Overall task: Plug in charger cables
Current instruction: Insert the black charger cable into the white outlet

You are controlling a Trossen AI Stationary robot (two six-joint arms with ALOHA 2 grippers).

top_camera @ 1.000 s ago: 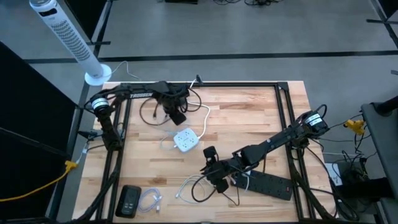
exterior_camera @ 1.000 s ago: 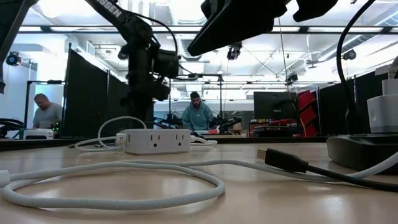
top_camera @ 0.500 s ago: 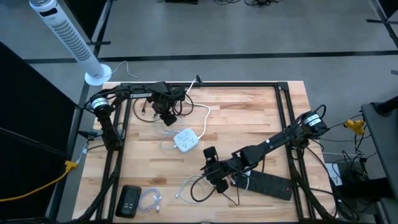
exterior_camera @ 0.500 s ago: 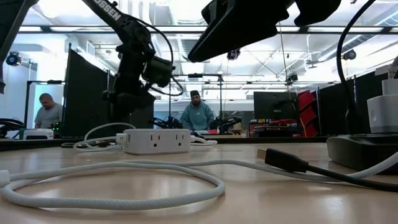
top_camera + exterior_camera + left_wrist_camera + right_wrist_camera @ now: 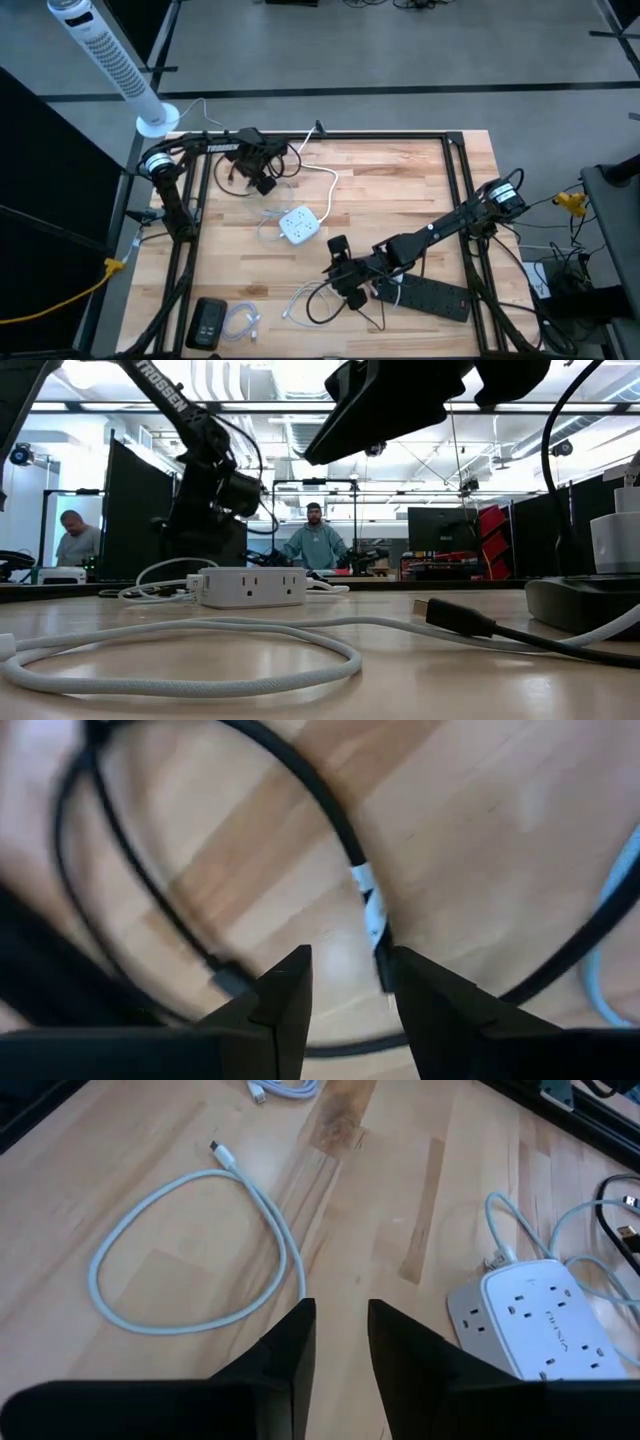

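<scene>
My left gripper (image 5: 350,995) stands open at the table's far left (image 5: 263,185), pointing steeply down over a black charger cable (image 5: 330,810) that lies in loops on the wood and carries a white tag (image 5: 370,905). The cable runs just past one fingertip; nothing is between the fingers. My right gripper (image 5: 340,1335) hovers near the front middle (image 5: 350,290), open by a narrow gap and holding nothing. Below and ahead of it a white charger cable (image 5: 190,1250) lies in a loop. The white socket cube (image 5: 299,224) sits mid-table.
A long black power strip (image 5: 430,295) lies at the near right beside my right arm. A black box (image 5: 208,322) and a small white coil (image 5: 243,320) lie at the near left. A black plug (image 5: 455,618) lies near the low camera. People stand in the room behind.
My left gripper has gone toward the table's left edge and somewhat down, tipping more steeply toward the black cable loops. My right arm has kept still.
</scene>
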